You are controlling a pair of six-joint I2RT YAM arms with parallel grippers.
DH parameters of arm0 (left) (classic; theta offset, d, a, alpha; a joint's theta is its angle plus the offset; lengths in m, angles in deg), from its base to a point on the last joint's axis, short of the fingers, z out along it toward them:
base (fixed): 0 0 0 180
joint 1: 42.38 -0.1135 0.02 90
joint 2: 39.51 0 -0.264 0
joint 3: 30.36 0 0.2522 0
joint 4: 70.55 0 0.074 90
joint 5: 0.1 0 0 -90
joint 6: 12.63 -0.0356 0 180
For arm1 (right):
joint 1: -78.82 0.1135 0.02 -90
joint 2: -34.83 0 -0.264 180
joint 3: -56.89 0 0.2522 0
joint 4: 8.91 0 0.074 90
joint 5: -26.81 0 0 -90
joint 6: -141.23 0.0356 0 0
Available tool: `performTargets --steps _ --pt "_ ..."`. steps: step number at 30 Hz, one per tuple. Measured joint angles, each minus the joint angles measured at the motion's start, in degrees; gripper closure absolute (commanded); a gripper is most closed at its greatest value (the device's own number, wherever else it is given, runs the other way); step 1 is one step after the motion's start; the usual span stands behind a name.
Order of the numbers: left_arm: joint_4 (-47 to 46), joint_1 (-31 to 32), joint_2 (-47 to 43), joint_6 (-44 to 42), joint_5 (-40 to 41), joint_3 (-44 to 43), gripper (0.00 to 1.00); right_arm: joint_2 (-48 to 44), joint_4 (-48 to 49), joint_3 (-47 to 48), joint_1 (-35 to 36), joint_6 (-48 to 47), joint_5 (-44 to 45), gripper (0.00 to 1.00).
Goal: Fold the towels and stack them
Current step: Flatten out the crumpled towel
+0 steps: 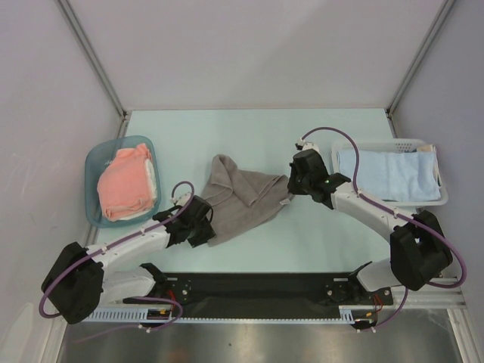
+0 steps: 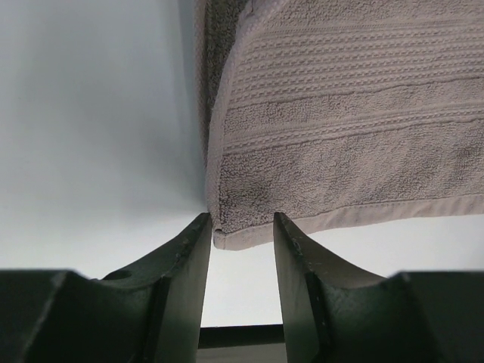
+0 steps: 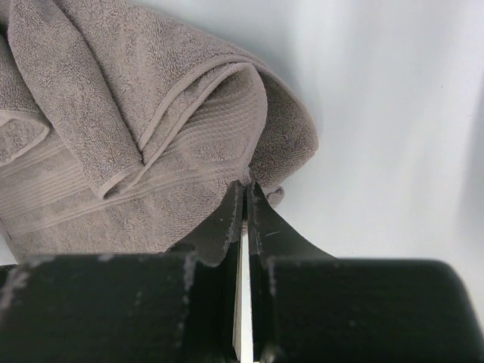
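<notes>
The grey towel [image 1: 242,198] lies crumpled and partly folded at the table's centre. My left gripper [image 1: 206,228] is open at the towel's near left corner; in the left wrist view that corner [image 2: 302,151] sits between the spread fingertips [image 2: 242,224], unclamped. My right gripper [image 1: 292,186] is shut on the towel's right edge; the right wrist view shows the jaws [image 3: 247,187] pinching a fold of the grey towel [image 3: 151,113]. The salmon-pink towel [image 1: 125,185] lies in the blue tub with a white towel edge [image 1: 154,175] beside it. The light blue towel [image 1: 387,175] lies in the white basket.
The translucent blue tub [image 1: 97,155] stands at the left. The white lattice basket [image 1: 442,198] stands at the right, close behind my right arm. Grey walls enclose the table on three sides. A black rail runs along the near edge.
</notes>
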Motion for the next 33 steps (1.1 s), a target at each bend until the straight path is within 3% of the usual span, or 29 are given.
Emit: performTargets --steps 15,18,24,26,33 --pt "-0.5 0.4 0.9 0.9 0.0 0.9 0.56 0.0 0.0 0.0 0.0 0.0 -0.2 1.00" --pt "-0.9 0.6 1.0 0.9 -0.2 1.1 0.61 0.0 0.0 0.0 0.0 0.0 -0.3 1.00" --pt "-1.5 0.7 1.3 0.8 -0.9 1.2 0.91 0.0 0.0 0.0 0.0 0.0 -0.3 1.00" --pt "-1.5 0.7 1.3 0.7 -1.0 1.1 0.96 0.0 0.0 0.0 0.0 0.0 -0.3 1.00" --pt "1.0 0.7 -0.2 -1.6 -1.1 -1.6 0.96 -0.2 0.0 0.0 0.0 0.0 -0.3 1.00"
